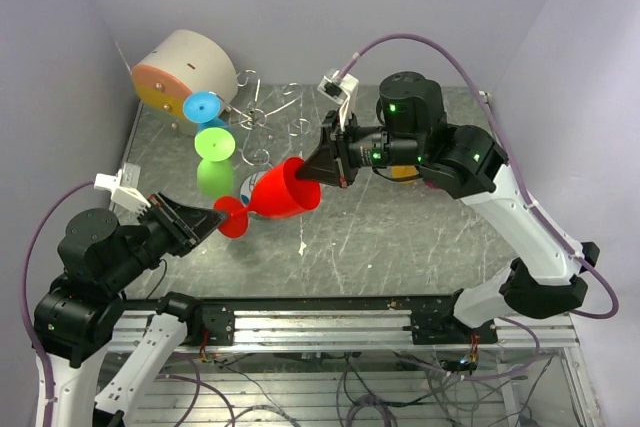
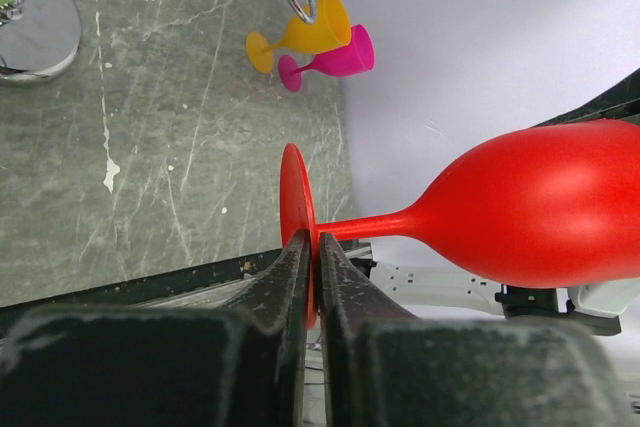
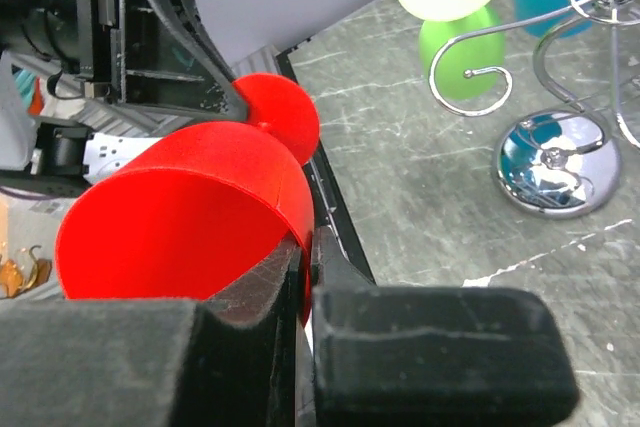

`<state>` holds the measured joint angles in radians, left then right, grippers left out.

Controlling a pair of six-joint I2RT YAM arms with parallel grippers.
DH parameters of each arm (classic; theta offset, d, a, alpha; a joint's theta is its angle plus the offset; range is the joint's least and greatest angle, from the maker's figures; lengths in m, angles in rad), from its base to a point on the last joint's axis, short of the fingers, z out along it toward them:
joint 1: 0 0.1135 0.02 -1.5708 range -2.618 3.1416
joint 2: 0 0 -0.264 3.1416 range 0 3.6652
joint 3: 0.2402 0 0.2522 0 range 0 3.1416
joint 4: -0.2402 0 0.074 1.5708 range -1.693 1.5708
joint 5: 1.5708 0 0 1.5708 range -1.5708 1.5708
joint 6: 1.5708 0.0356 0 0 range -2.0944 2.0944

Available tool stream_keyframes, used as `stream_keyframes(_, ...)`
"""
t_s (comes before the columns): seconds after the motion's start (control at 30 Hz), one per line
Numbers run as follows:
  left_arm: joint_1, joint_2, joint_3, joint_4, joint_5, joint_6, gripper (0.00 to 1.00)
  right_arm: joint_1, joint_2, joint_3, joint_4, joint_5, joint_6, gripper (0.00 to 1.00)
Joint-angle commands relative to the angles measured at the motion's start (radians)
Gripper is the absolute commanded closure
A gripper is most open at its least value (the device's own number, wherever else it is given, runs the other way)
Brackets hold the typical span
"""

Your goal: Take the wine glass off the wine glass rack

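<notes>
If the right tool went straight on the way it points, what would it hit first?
Probably the left tool, pinching the foot of the red wine glass the right tool holds by its rim; depth unclear.

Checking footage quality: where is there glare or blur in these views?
Right wrist view: the rack's mirror base glares and the near fingers are blurred. Left wrist view: fingers blurred, red glass sharp. Top view: table shows pale sheen, nothing blurred.

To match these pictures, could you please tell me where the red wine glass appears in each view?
Top view: red wine glass, centre, lying sideways.
Left wrist: the glass fills the right half, foot at centre.
Right wrist: the glass sits lower left.
Shared landmark: the rack's shiny round base.
</notes>
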<state>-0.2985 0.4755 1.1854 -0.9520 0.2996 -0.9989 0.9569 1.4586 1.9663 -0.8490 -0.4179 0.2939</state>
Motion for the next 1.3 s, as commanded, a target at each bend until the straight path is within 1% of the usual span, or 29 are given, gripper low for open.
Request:
stream_keyframes(0.0,-0.004,0.007,0.032,-0.007,-0.002,0.02,0.68,0.013,-0.012,0.089,-0.035,0.132,-0.016,1.0)
stream_keyframes(0.07,-0.004,0.004,0.035,-0.033,-0.016,0.022,0.57,0.01,-0.019,0.158,-0.081,0.232,-0.038,1.0)
stream_keyframes(0.13,-0.004,-0.001,0.035,-0.051,-0.026,0.023,0.53,0.003,-0.025,0.22,-0.128,0.346,-0.062,1.0)
stream_keyframes(0.27,-0.004,-0.012,0.032,-0.065,-0.037,0.023,0.53,-0.007,-0.067,0.278,-0.16,0.604,-0.107,1.0)
stream_keyframes(0.37,-0.004,-0.016,0.031,-0.069,-0.044,0.019,0.53,-0.007,-0.122,0.26,-0.117,0.805,-0.129,1.0)
stream_keyframes(0.47,-0.004,-0.019,0.033,-0.076,-0.049,0.02,0.53,-0.007,-0.18,0.216,-0.039,0.974,-0.15,1.0)
stream_keyframes(0.6,-0.003,-0.025,0.034,-0.084,-0.054,0.023,0.54,-0.007,-0.207,0.187,0.038,1.144,-0.201,1.0)
stream_keyframes(0.77,-0.004,-0.043,0.023,-0.108,-0.066,0.028,0.55,-0.01,-0.111,0.192,0.055,1.288,-0.3,1.0)
stream_keyframes(0.83,-0.004,-0.053,0.022,-0.122,-0.074,0.029,0.55,-0.049,-0.048,0.209,0.029,1.256,-0.305,1.0)
stream_keyframes(0.9,-0.004,-0.064,0.025,-0.14,-0.084,0.032,0.54,-0.135,0.038,0.263,-0.031,1.152,-0.275,1.0)
stream_keyframes(0.97,-0.004,-0.07,0.034,-0.16,-0.096,0.035,0.55,-0.309,0.112,0.314,-0.094,0.983,-0.227,1.0)
stream_keyframes(1.03,-0.004,-0.077,0.043,-0.176,-0.106,0.037,0.55,-0.439,0.18,0.334,-0.135,0.815,-0.19,1.0)
stream_keyframes(1.07,-0.004,-0.08,0.047,-0.181,-0.11,0.038,0.55,-0.485,0.21,0.335,-0.152,0.76,-0.178,1.0)
stream_keyframes(1.13,-0.004,-0.087,0.053,-0.195,-0.114,0.041,0.55,-0.533,0.268,0.324,-0.181,0.685,-0.167,1.0)
stream_keyframes(1.27,-0.003,-0.099,0.054,-0.22,-0.128,0.049,0.55,-0.549,0.354,0.271,-0.234,0.588,-0.162,1.0)
